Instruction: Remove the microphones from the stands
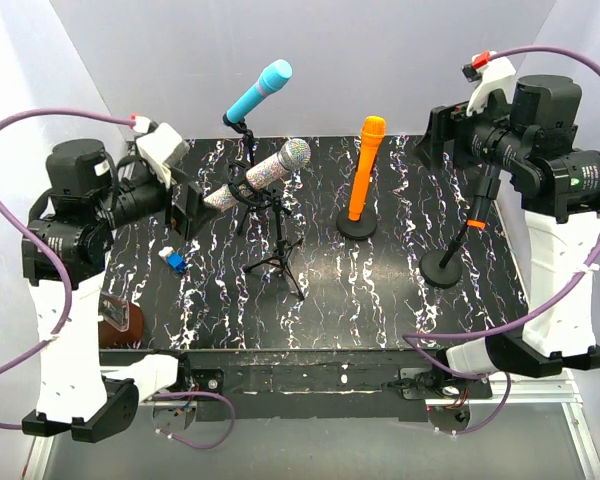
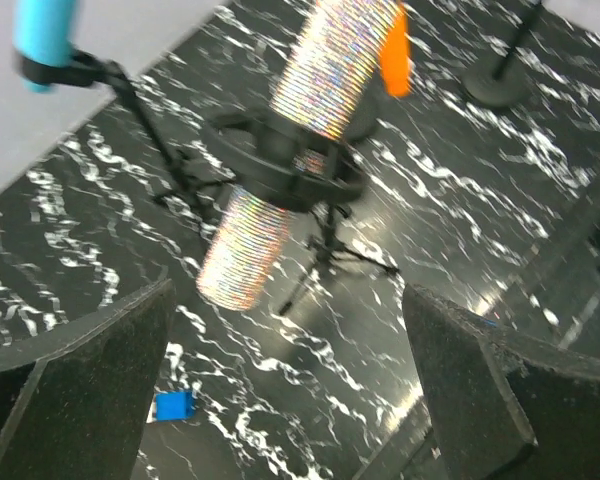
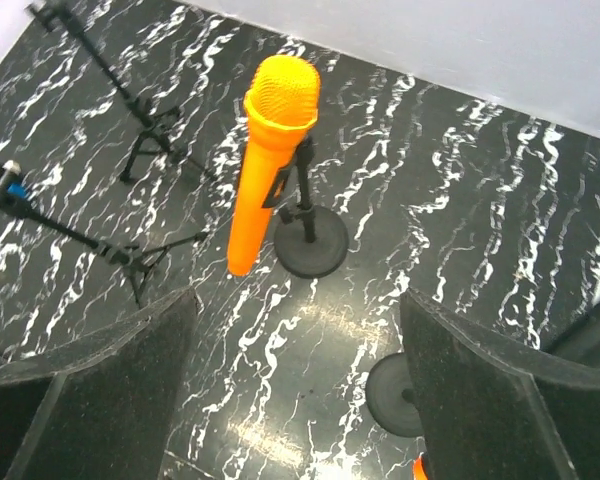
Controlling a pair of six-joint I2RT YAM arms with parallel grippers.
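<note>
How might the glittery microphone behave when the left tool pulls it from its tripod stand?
The glittery microphone looks rigid, and its sparkly surface is probably grippy. Its thin-legged tripod stand may tip or slide, since the clip seems to hold it snugly.

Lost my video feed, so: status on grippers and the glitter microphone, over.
Left gripper open, aimed at glitter microphone, not gripping. Right gripper open, empty. Microphone seated in its mount on tripod. Nothing between.

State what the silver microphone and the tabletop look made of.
Silver microphone: probably a hard shell covered in rhinestones or glitter, judging by the rows of tiny multicoloured sparkles. Tabletop: seemingly glossy black marble-pattern laminate or vinyl, with white veins and reflections.
</note>
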